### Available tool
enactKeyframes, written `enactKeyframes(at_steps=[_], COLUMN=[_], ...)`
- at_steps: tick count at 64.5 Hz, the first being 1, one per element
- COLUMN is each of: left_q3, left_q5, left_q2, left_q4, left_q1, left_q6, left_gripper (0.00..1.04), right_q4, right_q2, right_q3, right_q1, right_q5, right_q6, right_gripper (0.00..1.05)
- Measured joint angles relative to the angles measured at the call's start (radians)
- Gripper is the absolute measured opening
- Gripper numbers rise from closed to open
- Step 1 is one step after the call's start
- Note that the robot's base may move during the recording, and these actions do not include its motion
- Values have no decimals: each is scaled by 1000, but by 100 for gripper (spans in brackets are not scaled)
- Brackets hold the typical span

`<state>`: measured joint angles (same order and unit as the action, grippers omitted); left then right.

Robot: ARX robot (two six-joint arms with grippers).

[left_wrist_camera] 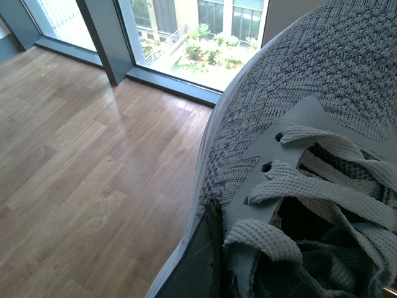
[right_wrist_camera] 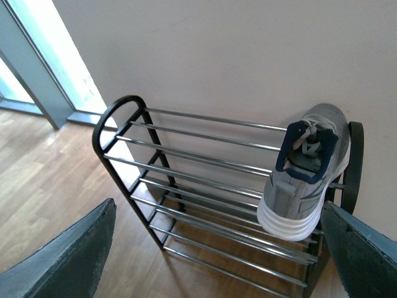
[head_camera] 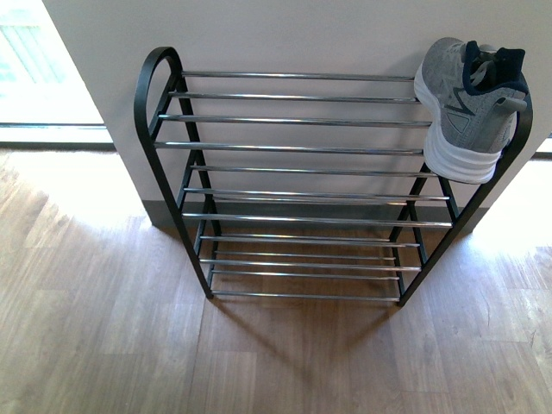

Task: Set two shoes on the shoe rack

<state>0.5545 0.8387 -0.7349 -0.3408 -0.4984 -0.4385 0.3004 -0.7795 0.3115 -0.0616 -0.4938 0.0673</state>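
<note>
Wood-plank floor (head_camera: pixel 103 328) runs across the room in the front view, with a bright window (head_camera: pixel 26 60) at the far left and a plain pale wall (head_camera: pixel 285 34) beside it. Against that wall stands the shoe rack (head_camera: pixel 293 148), its black side frames rounded on top and its thin chrome rods forming several open tiers. The left and middle of every tier are bare rods. At the right end of the top tier sits the first shoe (head_camera: pixel 470 108), grey knit with a white sole and navy collar. Its toe points toward the wall, its heel juts past the front rod, and it tips against the right side frame.

Neither arm shows in the front view. The left wrist view is filled by the second shoe (left_wrist_camera: pixel 322 93), seen very close with its grey laces and tongue, held up above the floor by tall windows. The left hand (left_wrist_camera: pixel 214 273) pinches it: one dark finger (left_wrist_camera: pixel 197 264) presses on the shoe's outer side, and the other finger is hidden.

In the right wrist view the right hand (right_wrist_camera: pixel 218 208) is spread wide, its two dark fingers (right_wrist_camera: pixel 68 257) well apart and gripping nothing, facing the rack and the first shoe.
</note>
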Motion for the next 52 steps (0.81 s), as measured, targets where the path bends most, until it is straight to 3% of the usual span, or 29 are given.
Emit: enactKeyframes(at_steps=[10, 12, 15, 19, 24, 46, 52], left_q3=[0, 0, 0, 0, 0, 0, 0], left_q5=[0, 0, 0, 1, 1, 1, 0], left_q2=[0, 0, 0, 0, 0, 0, 0], left_q4=[0, 0, 0, 0, 0, 0, 0], left_q1=[0, 0, 0, 0, 0, 0, 0], left_q6=[0, 0, 0, 0, 0, 0, 0], left_gripper=[2, 2, 2, 2, 2, 2, 2], right_q4=[-2, 22, 122, 177, 183, 127, 107], right_q2=[36, 39, 55, 85, 114, 261, 296], right_q3=[-16, -26, -68, -108, -135, -229, -242], right_q1=[-38, -24, 21, 48, 55, 58, 58], right_q5=[-24, 26, 224, 392, 482, 494, 494], right_q6=[41, 35, 1, -27, -40, -63, -64], right_gripper=[96, 93, 85, 75, 62, 1, 2])
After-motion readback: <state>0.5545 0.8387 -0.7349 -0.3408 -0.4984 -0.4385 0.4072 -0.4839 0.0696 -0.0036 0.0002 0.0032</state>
